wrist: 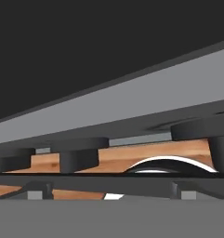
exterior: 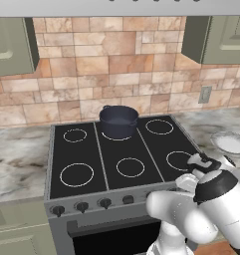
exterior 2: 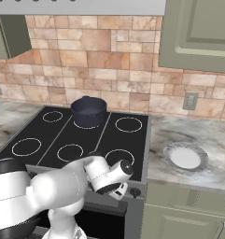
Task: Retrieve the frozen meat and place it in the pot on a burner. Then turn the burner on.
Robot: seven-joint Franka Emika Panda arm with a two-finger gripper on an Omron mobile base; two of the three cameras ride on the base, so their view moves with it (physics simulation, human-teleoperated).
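The claw (exterior 2: 124,189) is hanging low at the stove's front edge, just by the control knobs (exterior: 81,206), its jaws standing wide open and gripping nothing. The dark pot (exterior: 119,121) is sitting upright on the rear middle burner (exterior: 116,135) of the black cooktop (exterior: 86,149), well apart from the claw. A white plate (exterior 2: 186,157) is lying on the marble worktop (exterior 2: 202,135) right of the stove.

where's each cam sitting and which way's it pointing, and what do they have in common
Left base view: behind the arm's left, looking forward and down at the cooktop; the white arm rises lower right.
Right base view: behind its right, same stove; the arm rises lower left, with a plate on the counter.
Hand view: low at the stove front, looking along the knobs.
Both base views share the pot.
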